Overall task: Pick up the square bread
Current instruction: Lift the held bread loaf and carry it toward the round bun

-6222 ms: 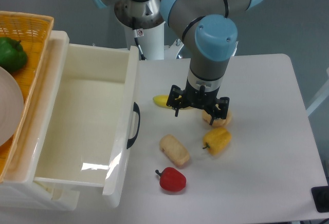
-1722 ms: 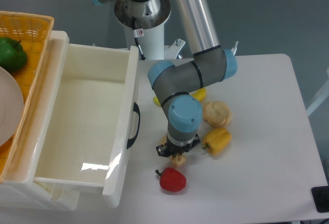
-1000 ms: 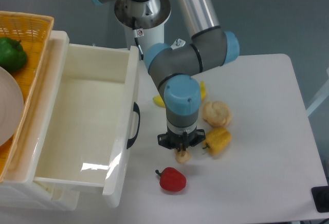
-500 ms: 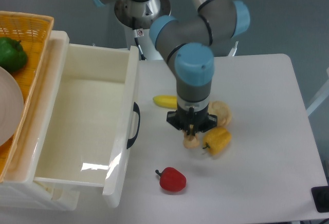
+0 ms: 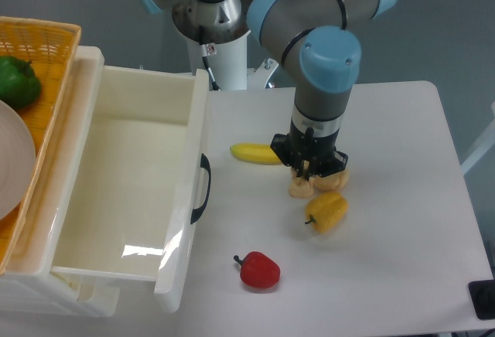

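My gripper [image 5: 307,173] points straight down over the middle of the table, shut on the square bread [image 5: 300,186]. The pale beige loaf hangs from the fingers, above the table, and only its lower end shows below them. The arm's wrist covers the rest of it. A round tan bun [image 5: 332,179] lies just right of the gripper, mostly hidden behind it. A yellow pepper [image 5: 327,211] sits on the table just below and to the right.
A banana [image 5: 257,153] lies left of the gripper. A red pepper [image 5: 258,270] sits nearer the front edge. An open white drawer [image 5: 116,190] fills the left side, with an orange basket [image 5: 39,51] holding a green pepper [image 5: 17,80] to the left of it.
The gripper came down over the square bread, shut on it and lifted it. It has since carried the bread up and to the right, from beside the red pepper to next to the bun.
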Motion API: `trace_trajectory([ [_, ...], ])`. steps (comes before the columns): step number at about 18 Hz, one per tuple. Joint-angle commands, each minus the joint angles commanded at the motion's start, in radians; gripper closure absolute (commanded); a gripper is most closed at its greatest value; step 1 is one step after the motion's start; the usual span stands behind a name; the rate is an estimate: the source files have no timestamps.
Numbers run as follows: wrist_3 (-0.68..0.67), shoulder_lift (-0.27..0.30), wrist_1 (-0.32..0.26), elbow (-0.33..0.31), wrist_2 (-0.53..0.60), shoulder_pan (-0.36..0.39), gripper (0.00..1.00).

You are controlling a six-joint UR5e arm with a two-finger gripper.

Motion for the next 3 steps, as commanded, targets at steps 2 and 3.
trace_trajectory([
  [2,0.015,0.002,-0.015,0.0,0.0,0.008,0.84],
  [3,0.017,0.008,-0.021,0.0,0.0,0.011,0.84],
])
